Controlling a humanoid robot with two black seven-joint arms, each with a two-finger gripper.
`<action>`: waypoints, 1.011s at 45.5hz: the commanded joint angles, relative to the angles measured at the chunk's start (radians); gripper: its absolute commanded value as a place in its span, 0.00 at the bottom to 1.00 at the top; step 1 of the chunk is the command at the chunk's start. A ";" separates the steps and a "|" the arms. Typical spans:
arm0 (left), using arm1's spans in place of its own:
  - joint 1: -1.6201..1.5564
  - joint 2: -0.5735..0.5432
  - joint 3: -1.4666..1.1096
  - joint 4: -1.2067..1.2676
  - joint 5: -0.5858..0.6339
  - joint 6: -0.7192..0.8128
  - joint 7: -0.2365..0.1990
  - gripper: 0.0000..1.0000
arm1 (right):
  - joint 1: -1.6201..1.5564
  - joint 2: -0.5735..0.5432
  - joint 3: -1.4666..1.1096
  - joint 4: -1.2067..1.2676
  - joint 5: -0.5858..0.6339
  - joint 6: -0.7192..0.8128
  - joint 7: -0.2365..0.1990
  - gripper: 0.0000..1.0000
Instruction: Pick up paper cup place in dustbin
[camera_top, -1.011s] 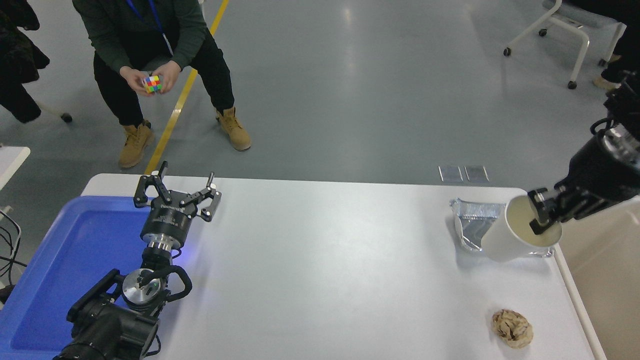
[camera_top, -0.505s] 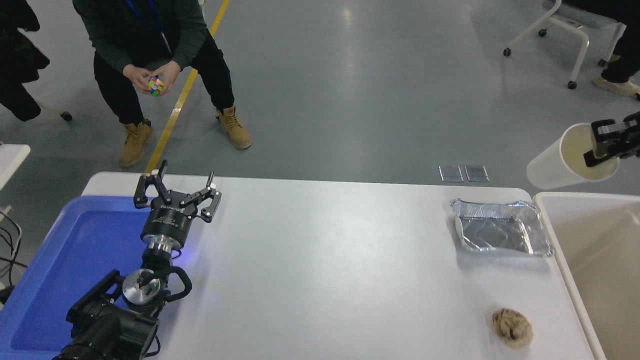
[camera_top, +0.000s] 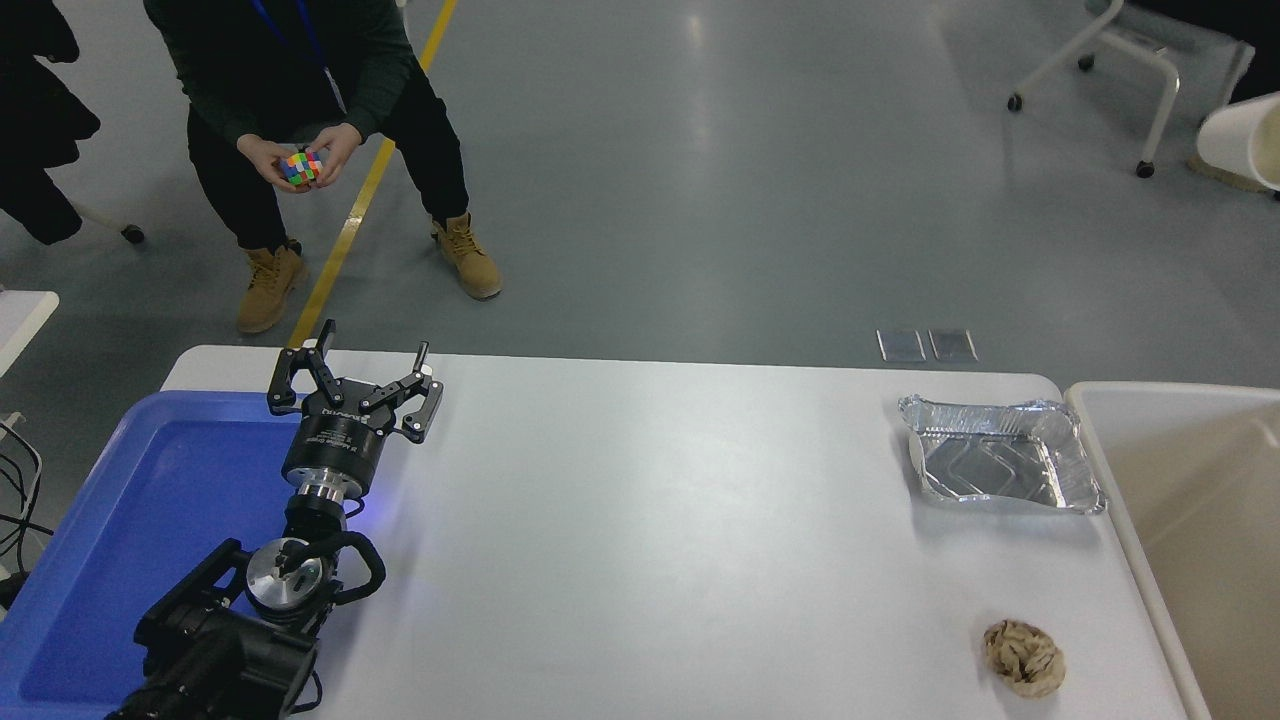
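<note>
We count one small white paper cup, lying tilted high at the right edge, well above the large cream-beige plastic dustbin; whatever holds it is out of view. One shiny foil tray and one blue plastic tray show nothing inside. One crumpled brown paper ball sits on our white table. Our left gripper rests parked, jaws spread.

Bright, even overhead light | soft glare streak on grey floor at 12 o'clock | sheen across white counter | foil tray glints at 3 o'clock | faint short shadows | sharp focus, slight edge distortion
</note>
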 joint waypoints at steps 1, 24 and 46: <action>0.001 0.000 0.000 0.000 0.000 0.000 0.000 0.99 | -0.403 0.143 0.467 -0.446 0.023 -0.046 -0.056 0.00; -0.001 0.000 0.000 0.000 0.000 0.000 0.000 0.99 | -0.738 0.326 0.891 -0.460 0.075 -0.330 -0.109 0.00; -0.001 0.000 0.000 0.000 0.000 0.000 0.000 0.99 | -0.880 0.458 0.911 -0.459 0.273 -0.346 -0.109 0.00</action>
